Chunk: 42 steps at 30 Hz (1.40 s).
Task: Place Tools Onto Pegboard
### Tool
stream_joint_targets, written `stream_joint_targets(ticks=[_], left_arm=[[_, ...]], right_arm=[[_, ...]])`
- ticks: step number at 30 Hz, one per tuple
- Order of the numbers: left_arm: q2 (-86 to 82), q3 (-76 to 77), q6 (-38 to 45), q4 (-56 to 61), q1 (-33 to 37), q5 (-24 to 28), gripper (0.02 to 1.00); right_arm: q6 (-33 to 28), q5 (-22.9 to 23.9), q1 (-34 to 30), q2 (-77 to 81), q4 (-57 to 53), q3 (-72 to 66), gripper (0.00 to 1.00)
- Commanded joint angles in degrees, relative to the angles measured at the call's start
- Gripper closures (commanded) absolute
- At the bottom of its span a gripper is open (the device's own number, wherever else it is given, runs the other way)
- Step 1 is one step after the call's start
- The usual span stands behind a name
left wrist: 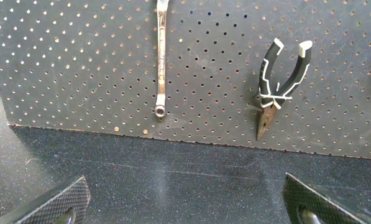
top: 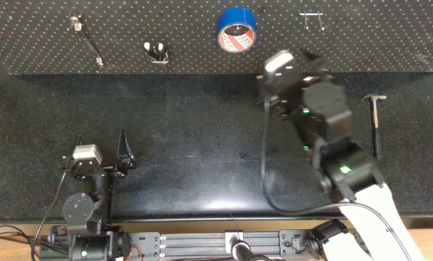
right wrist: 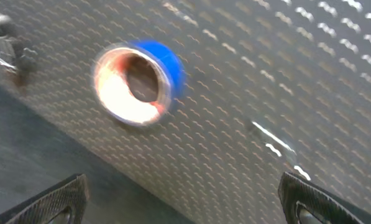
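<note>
On the black pegboard (top: 42,36) hang a silver wrench (top: 85,40), black-and-white pliers (top: 157,51) and a blue tape roll (top: 236,30). A bare metal hook (top: 312,19) sticks out further right. A hammer (top: 376,123) lies on the table at the right. My right gripper (top: 281,69) is raised in front of the board, between the tape roll (right wrist: 138,81) and the hook (right wrist: 275,146), open and empty. My left gripper (top: 124,152) sits low near its base, open and empty, facing the wrench (left wrist: 161,59) and the pliers (left wrist: 278,87).
The black table (top: 194,138) lies in front of the board's lower edge. The right arm's cable (top: 265,159) hangs over the table's middle right.
</note>
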Motion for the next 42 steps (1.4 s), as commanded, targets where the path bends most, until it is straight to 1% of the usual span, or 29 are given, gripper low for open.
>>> stream_joint_targets(ticks=[1, 3, 5, 8, 11, 12, 13, 14, 16, 17, 19, 20, 21, 23, 28, 34, 35, 36, 37, 40, 41, 42], left_arm=[[-0.5, 0.0, -0.7, -0.5, -0.2, 0.4, 0.023], [-0.5, 0.0, -0.7, -0.5, -0.2, 0.4, 0.023], [-0.5, 0.0, -0.7, -0.5, -0.2, 0.4, 0.023], [-0.5, 0.0, -0.7, -0.5, -0.2, 0.4, 0.023], [-0.5, 0.0, -0.7, -0.5, -0.2, 0.4, 0.023], [-0.5, 0.0, -0.7, -0.5, -0.2, 0.4, 0.023], [-0.5, 0.0, -0.7, -0.5, -0.2, 0.4, 0.023], [-0.5, 0.0, -0.7, -0.5, -0.2, 0.4, 0.023], [-0.5, 0.0, -0.7, -0.5, -0.2, 0.4, 0.023], [-0.5, 0.0, -0.7, -0.5, -0.2, 0.4, 0.023], [-0.5, 0.0, -0.7, -0.5, -0.2, 0.4, 0.023], [-0.5, 0.0, -0.7, -0.5, -0.2, 0.4, 0.023], [-0.5, 0.0, -0.7, -0.5, -0.2, 0.4, 0.023], [-0.5, 0.0, -0.7, -0.5, -0.2, 0.4, 0.023], [-0.5, 0.0, -0.7, -0.5, -0.2, 0.4, 0.023], [-0.5, 0.0, -0.7, -0.5, -0.2, 0.4, 0.023], [-0.5, 0.0, -0.7, -0.5, -0.2, 0.4, 0.02], [-0.5, 0.0, -0.7, -0.5, -0.2, 0.4, 0.023], [-0.5, 0.0, -0.7, -0.5, -0.2, 0.4, 0.023], [-0.5, 0.0, -0.7, -0.5, -0.2, 0.4, 0.023], [-0.5, 0.0, -0.7, -0.5, -0.2, 0.4, 0.023], [-0.5, 0.0, -0.7, -0.5, -0.2, 0.4, 0.023]], right_arm=[[3.4, 0.3, -10.3, -4.7, -5.4, 0.3, 0.009], [4.7, -2.5, -14.9, -7.1, -8.5, 0.3, 0.012], [5.9, -6.6, -21.6, -9.2, -9.8, 0.3, 0.012], [5.9, -7.1, -27.7, -8.1, -7.4, 0.3, 0.009], [6.1, -8.7, -30.4, -3.3, -2.9, 0.3, 0.009], [7.5, -9.7, -31.3, -1.9, -1.8, 0.3, 0.009], [9.8, -11.5, -33.0, -0.9, -1.3, 0.3, 0.012], [12.2, -14.3, -35.5, -0.3, -1.0, 0.3, 0.012], [15.0, -19.3, -39.9, -0.1, -1.3, 0.3, 0.012], [17.1, -22.9, -43.1, -0.4, -1.8, 0.3, 0.012], [18.0, -28.4, -47.8, -1.4, -2.8, 0.3, 0.012], [17.9, -30.5, -49.8, -1.9, -3.0, 0.3, 0.012], [17.9, -31.6, -51.3, -2.5, -3.0, 0.3, 0.012], [17.9, -31.7, -53.8, -3.8, -4.1, 0.3, 0.012], [17.9, -31.7, -57.5, -4.9, -5.7, 0.3, 0.012], [17.9, -31.7, -58.2, -2.5, -5.5, 0.3, 0.012], [17.1, -30.9, -58.2, -1.5, -5.3, 0.3, 0.012], [15.0, -28.6, -58.2, -1.0, -5.3, 0.3, 0.012], [12.5, -24.1, -58.3, -0.6, -5.3, 0.3, 0.012], [8.3, -13.8, -58.6, 1.6, -4.0, 0.3, 0.012], [6.3, -11.5, -58.9, 2.8, -3.7, 0.3, 0.012], [2.6, -10.8, -59.3, 4.2, -3.8, 0.3, 0.012]])
